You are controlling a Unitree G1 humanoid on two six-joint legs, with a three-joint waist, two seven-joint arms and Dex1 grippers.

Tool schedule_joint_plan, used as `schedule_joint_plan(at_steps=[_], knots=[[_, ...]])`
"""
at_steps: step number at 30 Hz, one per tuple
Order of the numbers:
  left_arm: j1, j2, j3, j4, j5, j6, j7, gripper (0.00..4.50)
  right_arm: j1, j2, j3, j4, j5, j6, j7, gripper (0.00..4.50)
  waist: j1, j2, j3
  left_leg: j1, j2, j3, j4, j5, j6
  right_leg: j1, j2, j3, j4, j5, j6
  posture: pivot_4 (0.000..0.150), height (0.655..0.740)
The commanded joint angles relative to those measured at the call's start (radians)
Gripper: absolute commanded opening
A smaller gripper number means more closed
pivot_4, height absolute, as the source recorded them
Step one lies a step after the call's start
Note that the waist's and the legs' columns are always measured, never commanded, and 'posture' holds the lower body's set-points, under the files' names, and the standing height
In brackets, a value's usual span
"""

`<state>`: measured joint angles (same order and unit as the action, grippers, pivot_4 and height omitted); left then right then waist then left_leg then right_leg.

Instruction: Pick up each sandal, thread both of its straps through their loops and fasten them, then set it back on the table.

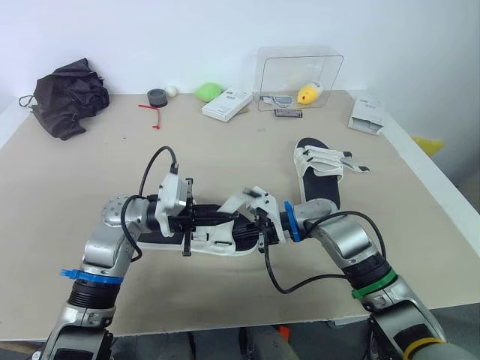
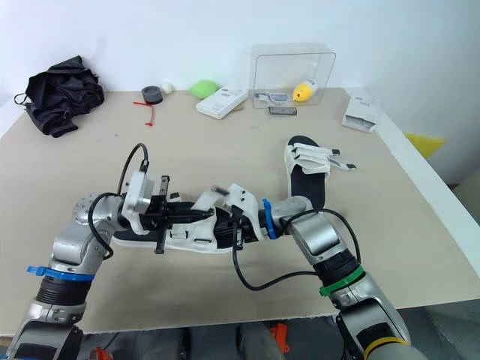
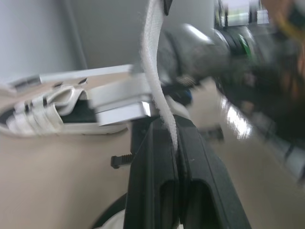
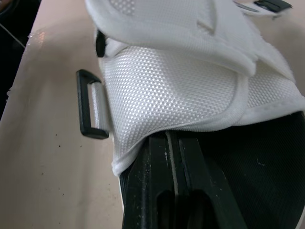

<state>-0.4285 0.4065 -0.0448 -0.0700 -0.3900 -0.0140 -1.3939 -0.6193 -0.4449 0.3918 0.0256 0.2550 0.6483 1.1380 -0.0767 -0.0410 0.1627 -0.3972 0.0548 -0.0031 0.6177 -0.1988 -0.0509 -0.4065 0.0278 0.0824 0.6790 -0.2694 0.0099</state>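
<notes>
Sandal (image 1: pixel 214 241) long axis left-right; left claw (image 1: pixel 229 217) pinches strap (image 3: pixel 155 71), right claw (image 1: pixel 259 228) seemingly clamps upper (image 4: pixel 181 90).

Nothing is legible; the print on the white box (image 1: pixel 227 103) is too small to read.

Front and centre, the near sandal (image 1: pixel 217 238) lies lengthwise low over the tan surface (image 1: pixel 225 154). The left gripper (image 1: pixel 227 217) comes in from one end and the right gripper (image 1: pixel 257 225) from the other, both clamped onto it, and a white strap (image 1: pixel 244 199) is pinched in the left gripper, its end sticking up. Just beyond the right arm the second sandal (image 1: pixel 321 180) lies flat with its strap ends pointing right, and along the far edge sit a black cloth (image 1: pixel 67 94), a tape roll (image 1: pixel 157 97), a green lump (image 1: pixel 209 91), a white box (image 1: pixel 227 103) and a clear container (image 1: pixel 298 71).
</notes>
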Motion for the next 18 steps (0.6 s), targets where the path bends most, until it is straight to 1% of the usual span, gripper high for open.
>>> schedule_joint_plan(at_steps=[1,2,4,6,7,9,11,14,17,18], knots=[[-0.014,0.005,-0.009,0.007,0.006,-0.154,-0.032,0.06,0.031,-0.009,0.065,0.084,-0.053,0.023,-0.009,0.0,0.0,0.0,0.0,0.0,0.0,0.0,0.0,0.0,0.001,0.0,0.0,0.0,0.0,0.0,0.0,0.15,0.74],[-0.013,0.012,-0.01,0.024,0.008,-0.212,-0.055,0.45,0.028,-0.007,0.066,0.087,-0.054,0.022,-0.007,0.0,0.0,0.0,0.0,0.0,0.0,0.001,0.0,-0.001,0.002,0.0,0.0,0.0,0.0,-0.001,0.0,0.15,0.74],[-0.006,0.032,-0.012,0.058,0.013,-0.308,-0.104,0.68,0.026,-0.006,0.067,0.09,-0.056,0.02,-0.004,0.0,-0.001,0.0,0.0,0.0,0.0,0.001,0.0,-0.002,0.003,0.0,0.001,0.0,0.0,-0.001,0.001,0.15,0.74],[-0.002,0.043,-0.013,0.089,0.017,-0.391,-0.133,1.52,0.027,-0.008,0.067,0.089,-0.056,0.018,-0.002,0.0,0.0,0.0,0.0,0.0,0.001,0.001,0.0,-0.002,0.003,0.0,0.001,0.0,0.0,-0.001,0.0,0.15,0.74],[-0.005,0.049,-0.012,0.124,0.027,-0.467,-0.146,1.92,0.027,-0.008,0.067,0.09,-0.057,0.017,-0.001,0.0,0.0,0.0,0.0,0.0,0.001,0.001,0.001,-0.002,0.003,0.0,0.001,0.0,0.0,-0.001,0.0,0.15,0.74],[-0.015,0.066,-0.011,0.189,0.038,-0.584,-0.173,2.65,0.025,-0.008,0.068,0.095,-0.058,0.013,0.0,0.0,0.0,0.0,0.0,0.0,0.001,0.001,0.001,-0.002,0.003,0.001,0.0,0.0,0.0,-0.001,0.001,0.15,0.74],[-0.018,0.086,-0.011,0.23,0.031,-0.638,-0.2,3.3,0.023,-0.007,0.068,0.098,-0.058,0.011,0.001,0.0,0.0,0.0,0.0,0.001,0.001,0.002,0.002,-0.002,0.003,0.001,0.0,0.001,0.0,0.0,0.001,0.15,0.74],[0.007,0.181,-0.053,0.251,-0.008,-0.594,-0.22,3.3,0.017,-0.006,0.069,0.102,-0.057,0.008,0.004,0.0,-0.001,0.0,0.0,0.001,0.002,0.002,0.001,-0.002,0.003,0.0,0.001,0.001,0.0,-0.001,0.0,0.15,0.74],[0.052,0.311,-0.112,0.207,-0.055,-0.447,-0.22,3.3,0.014,-0.006,0.07,0.105,-0.057,0.005,0.006,0.0,-0.003,0.001,0.0,0.001,0.003,0.002,0.001,-0.002,0.004,0.0,0.002,0.001,0.0,-0.001,0.0,0.15,0.74],[0.073,0.371,-0.123,0.175,-0.078,-0.337,-0.22,3.3,0.012,-0.006,0.07,0.106,-0.056,0.004,0.007,0.0,-0.004,0.0,0.0,0.001,0.003,0.002,0.001,-0.002,0.005,0.0,0.002,0.001,0.0,-0.001,0.0,0.15,0.74]])
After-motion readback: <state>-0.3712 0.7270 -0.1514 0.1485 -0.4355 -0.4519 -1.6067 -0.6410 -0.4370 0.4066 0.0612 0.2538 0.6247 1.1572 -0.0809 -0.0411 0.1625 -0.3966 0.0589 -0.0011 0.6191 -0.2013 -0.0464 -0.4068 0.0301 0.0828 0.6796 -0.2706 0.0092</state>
